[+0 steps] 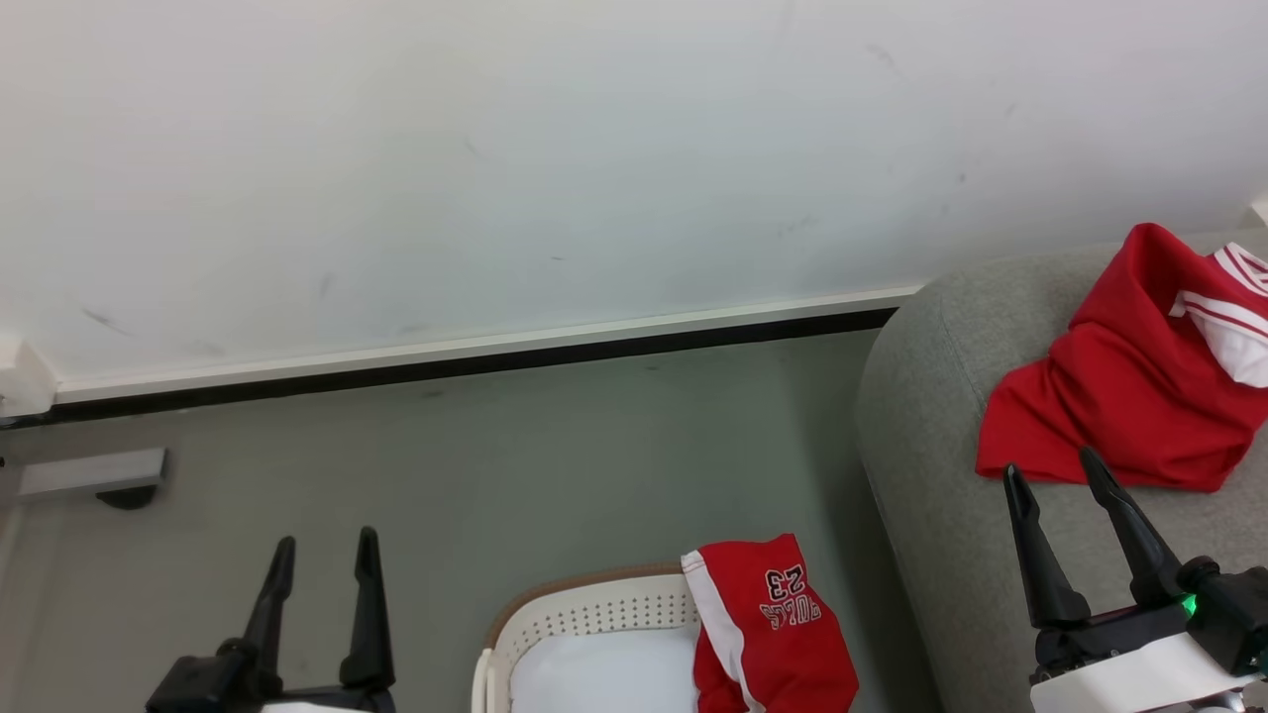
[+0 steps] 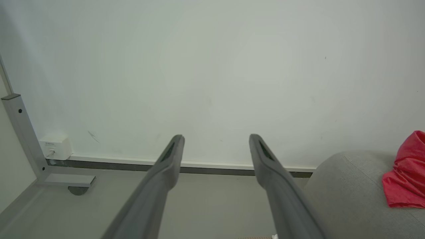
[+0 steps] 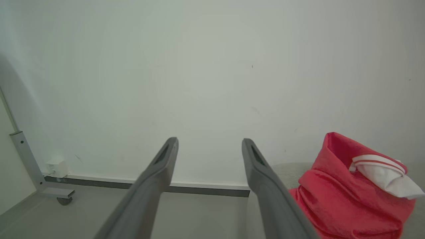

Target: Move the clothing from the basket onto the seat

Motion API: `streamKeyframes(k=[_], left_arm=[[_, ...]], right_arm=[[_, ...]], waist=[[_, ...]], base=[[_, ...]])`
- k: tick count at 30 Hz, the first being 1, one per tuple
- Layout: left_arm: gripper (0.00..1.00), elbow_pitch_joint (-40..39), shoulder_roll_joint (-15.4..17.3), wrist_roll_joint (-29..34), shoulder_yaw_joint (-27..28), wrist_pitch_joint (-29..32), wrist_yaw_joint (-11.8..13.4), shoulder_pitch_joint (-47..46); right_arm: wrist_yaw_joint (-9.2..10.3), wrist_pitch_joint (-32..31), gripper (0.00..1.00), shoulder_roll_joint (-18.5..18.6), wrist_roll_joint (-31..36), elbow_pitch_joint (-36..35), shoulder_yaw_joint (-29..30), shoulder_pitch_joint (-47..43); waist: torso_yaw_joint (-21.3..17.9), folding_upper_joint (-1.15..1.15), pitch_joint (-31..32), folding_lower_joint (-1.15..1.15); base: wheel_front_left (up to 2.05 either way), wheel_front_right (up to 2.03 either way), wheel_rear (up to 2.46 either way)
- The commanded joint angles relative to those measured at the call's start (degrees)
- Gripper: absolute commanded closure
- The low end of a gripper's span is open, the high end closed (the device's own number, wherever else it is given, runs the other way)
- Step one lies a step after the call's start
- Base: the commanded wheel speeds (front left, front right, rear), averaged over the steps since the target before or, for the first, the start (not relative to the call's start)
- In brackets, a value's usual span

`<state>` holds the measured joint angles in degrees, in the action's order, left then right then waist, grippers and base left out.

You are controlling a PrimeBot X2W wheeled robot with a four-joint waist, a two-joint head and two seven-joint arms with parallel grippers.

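Right gripper [image 1: 1050, 463] hangs over the near part of the seat [image 1: 931, 446], its two dark fingers spread wide apart with nothing between them. Its tips sit just short of the near hem of the red top [image 1: 1109, 396]. Left gripper [image 1: 328, 538] is likewise spread and empty, over the bare floor [image 1: 594, 446] to the left of the basket [image 1: 584, 579] and apart from it.

As for progress, one of the two garments looks delivered. The red top lies in a loose crumpled heap on the grey seat at the far right, with its white, red-striped cuff [image 1: 1233, 297] folded up on the right side of the pile. In the right wrist view the heap rests wholly on the cushion, near the wall [image 1: 594, 149], and nothing is holding it.

The other garment is not yet moved. The red shorts [image 1: 768, 634] lie at the right end of the basket, draped up over its brown rim, with the white trim on their left edge and the "BULLS 23" print reading upside down. How much of them hangs outside the basket I cannot tell, since the picture cuts off their lower part. Left of the shorts the pale liner [image 1: 604, 678] shows bare, so no further clothing appears to be left there.

By that reading the task is about half done: what is left is to take the shorts from the basket, carry them right to the seat and let them go there. The basket stands near, just left of the seat's rounded edge.
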<state>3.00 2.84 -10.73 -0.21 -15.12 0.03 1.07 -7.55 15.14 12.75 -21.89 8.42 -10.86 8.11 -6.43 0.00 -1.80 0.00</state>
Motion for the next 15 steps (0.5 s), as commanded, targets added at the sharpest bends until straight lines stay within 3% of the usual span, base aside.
streamKeyframes(k=[1, 15], left_arm=[[0.00, 0.0, 0.1, 0.0, 0.1, -0.1, 0.0, -0.1], [0.00, 5.1, 0.1, 0.8, -2.5, -0.1, -2.9, -5.2]], right_arm=[[0.13, 0.0, 0.00, 0.4, -0.7, 0.1, 0.2, 0.7], [0.13, 0.0, 0.00, 1.0, -0.8, -0.1, 2.1, 2.6]], waist=[[-0.4, 0.00, -0.3, 0.00], [-5.1, 0.00, -4.3, 0.00]], base=[[0.00, 0.00, 0.00], [0.00, 0.00, 0.00]])
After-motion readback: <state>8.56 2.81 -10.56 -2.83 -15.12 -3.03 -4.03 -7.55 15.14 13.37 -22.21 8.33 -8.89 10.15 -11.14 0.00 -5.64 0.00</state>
